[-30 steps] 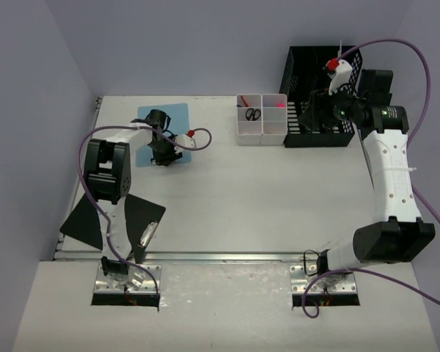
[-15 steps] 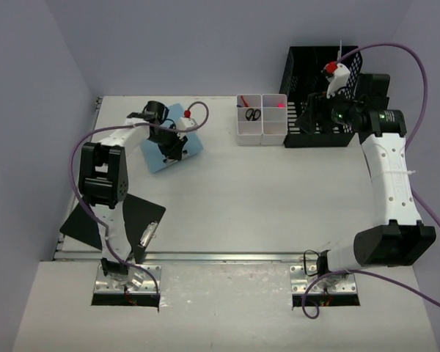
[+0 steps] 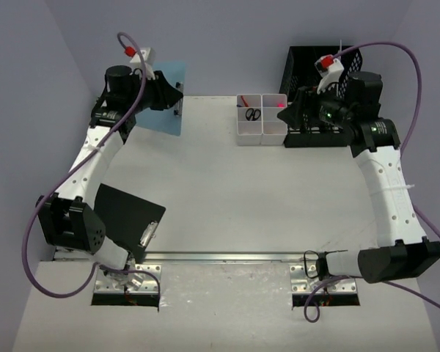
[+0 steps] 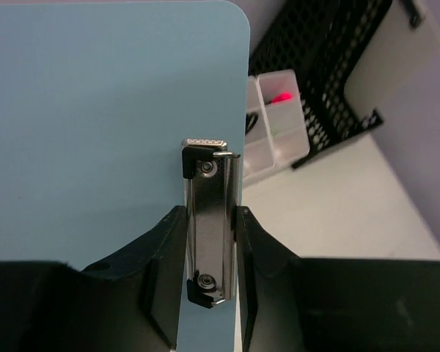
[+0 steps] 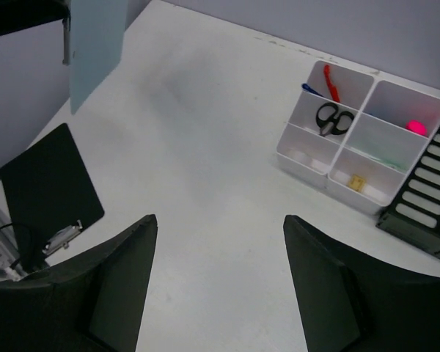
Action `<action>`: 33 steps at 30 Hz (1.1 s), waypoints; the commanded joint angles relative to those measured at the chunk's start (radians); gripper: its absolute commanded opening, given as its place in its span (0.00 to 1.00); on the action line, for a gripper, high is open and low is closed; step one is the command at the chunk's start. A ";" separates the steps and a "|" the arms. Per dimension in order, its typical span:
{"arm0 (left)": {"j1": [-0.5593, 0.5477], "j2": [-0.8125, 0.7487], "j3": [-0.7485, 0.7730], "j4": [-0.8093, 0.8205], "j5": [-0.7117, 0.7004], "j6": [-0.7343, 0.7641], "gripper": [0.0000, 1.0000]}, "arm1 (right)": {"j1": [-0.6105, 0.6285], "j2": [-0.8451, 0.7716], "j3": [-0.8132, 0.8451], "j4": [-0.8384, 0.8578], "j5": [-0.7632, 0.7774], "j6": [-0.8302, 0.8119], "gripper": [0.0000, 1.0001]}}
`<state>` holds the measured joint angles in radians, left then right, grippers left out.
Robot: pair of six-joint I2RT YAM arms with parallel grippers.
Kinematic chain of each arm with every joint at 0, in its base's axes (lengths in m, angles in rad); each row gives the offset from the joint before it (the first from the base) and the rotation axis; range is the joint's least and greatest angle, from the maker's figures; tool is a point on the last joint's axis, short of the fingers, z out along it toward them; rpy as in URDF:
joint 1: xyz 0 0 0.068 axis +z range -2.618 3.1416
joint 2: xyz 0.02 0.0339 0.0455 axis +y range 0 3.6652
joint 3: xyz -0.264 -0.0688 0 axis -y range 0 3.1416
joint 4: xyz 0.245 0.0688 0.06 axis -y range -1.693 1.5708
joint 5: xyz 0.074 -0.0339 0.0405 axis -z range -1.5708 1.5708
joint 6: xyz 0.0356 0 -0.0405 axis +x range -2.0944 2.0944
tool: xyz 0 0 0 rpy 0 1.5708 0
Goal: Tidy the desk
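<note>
The off-white desk [image 3: 264,191] fills the top view. My left gripper [image 3: 170,97] is shut on the metal clip [image 4: 209,220] of a light-blue clipboard [image 3: 165,106]. It holds the board upright in the air over the desk's back left corner. In the left wrist view the board [image 4: 95,110] fills the upper left. My right gripper [image 3: 293,111] is open and empty, high above the desk in front of the black mesh rack [image 3: 308,81]. In the right wrist view its fingers [image 5: 117,279] frame bare desk [image 5: 205,132].
A black clipboard [image 3: 128,216] lies at the front left by the metal rail [image 3: 220,257]; it also shows in the right wrist view [image 5: 48,183]. White compartment bins [image 3: 262,117] with scissors [image 5: 328,117] and small items stand at the back beside the rack.
My left arm has lifted the blue clipboard off the desk and swung it up and back to the left corner, now upright. My right gripper has shifted slightly left.
</note>
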<state>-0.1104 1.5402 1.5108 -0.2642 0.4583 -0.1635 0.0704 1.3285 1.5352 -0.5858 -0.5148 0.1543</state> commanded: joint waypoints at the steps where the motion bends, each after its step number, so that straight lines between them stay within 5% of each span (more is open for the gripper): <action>1: -0.002 -0.093 -0.036 0.169 -0.188 -0.372 0.00 | 0.070 -0.023 -0.029 0.170 -0.007 0.147 0.71; 7: -0.002 -0.212 -0.176 0.359 -0.221 -0.648 0.00 | 0.257 -0.006 -0.075 0.354 0.090 0.247 0.72; 11: -0.003 -0.242 -0.231 0.416 -0.213 -0.818 0.00 | 0.386 0.116 0.038 0.354 0.186 0.223 0.72; 18: -0.018 -0.241 -0.233 0.413 -0.187 -0.863 0.00 | 0.555 0.329 0.327 0.303 0.257 0.197 0.72; 33: -0.044 -0.249 -0.256 0.437 -0.153 -0.901 0.00 | 0.644 0.505 0.471 0.307 0.467 0.074 0.62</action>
<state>-0.1436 1.3285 1.2598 0.0761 0.2775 -1.0245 0.7101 1.8328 1.9511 -0.3241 -0.1200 0.2573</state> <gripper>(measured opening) 0.256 0.630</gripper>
